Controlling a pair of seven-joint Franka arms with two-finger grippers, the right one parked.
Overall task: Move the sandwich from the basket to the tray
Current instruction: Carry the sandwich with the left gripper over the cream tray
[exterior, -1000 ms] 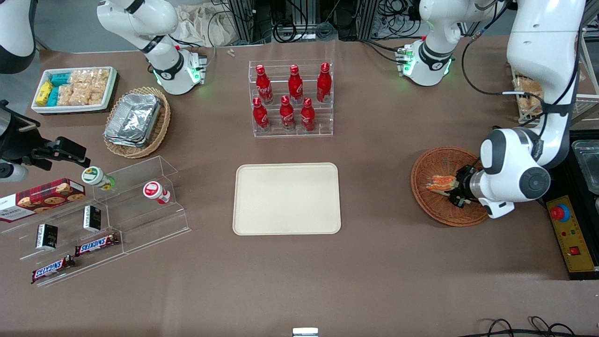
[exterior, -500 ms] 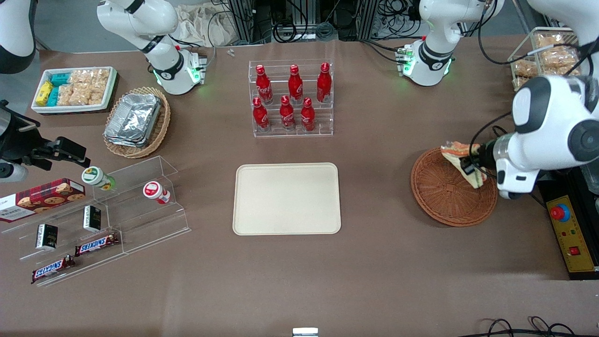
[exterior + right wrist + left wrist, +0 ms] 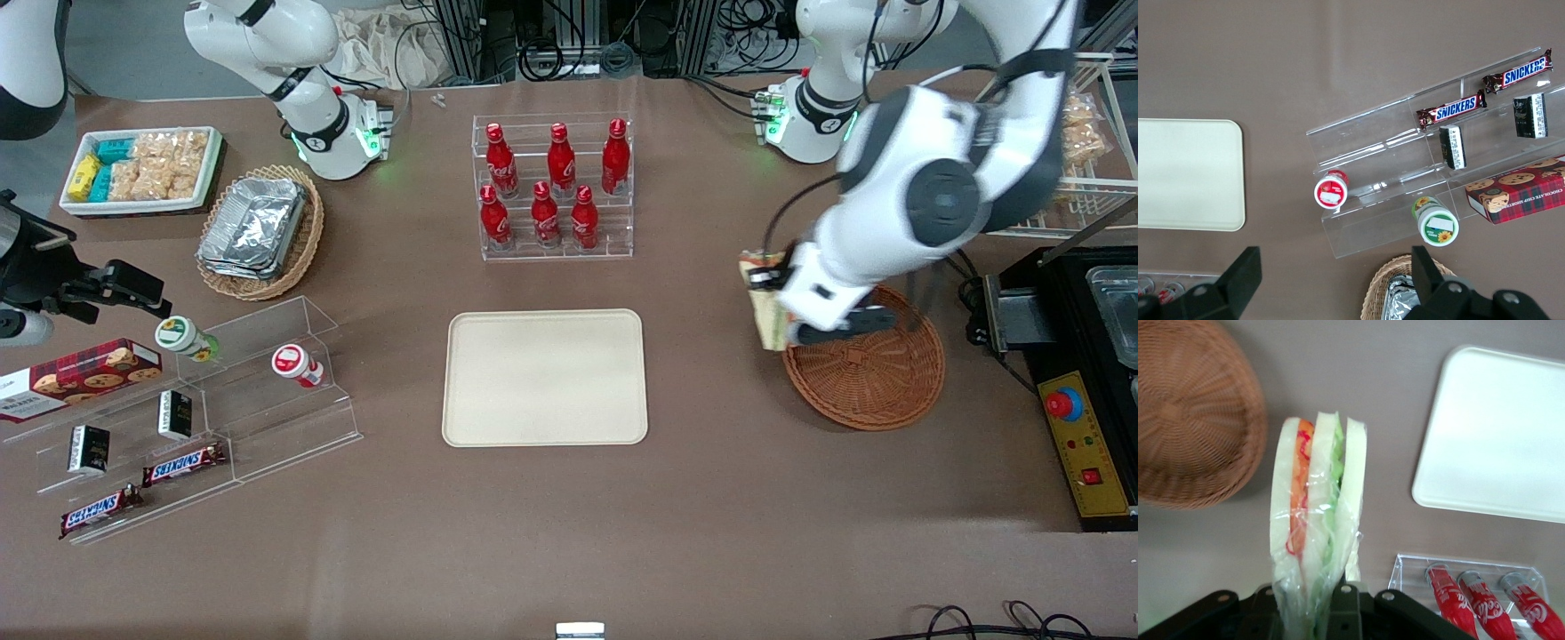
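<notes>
Near the front-camera edge of the tabletop nothing has moved; the chocolate bars [image 3: 182, 464] and the cookie box [image 3: 80, 378] sit as before at the parked arm's end.

Mid-tabletop: tray [image 3: 545, 377] bare, same spot, roughly central.

Basket [image 3: 864, 369], toward the working arm's end, is now empty. A second ago the sandwich lay in it with the pincer down on it; half a second ago the sandwich was lifted above the basket's rim on the working arm's side.

Now the pincer [image 3: 766, 283] hangs over the basket's tray-side rim, a little farther from the camera than the tray, pinching the sandwich [image 3: 765, 302]. Wrist view confirms it: sandwich [image 3: 1317, 520] in clear wrap, clamped at its lower end by the black fingers [image 3: 1345, 610], layers on edge, well clear of the tabletop.

Meaning: pick is done, carry under way. My read is about half complete. Left to do: cross the bare strip between basket and tray, lower, let go.

Risk, a judgement: the grip is on the wrapped end only, so the wedge could swing or slip on a fast move.

Farthest back: bottle rack [image 3: 553, 187], unchanged.
</notes>
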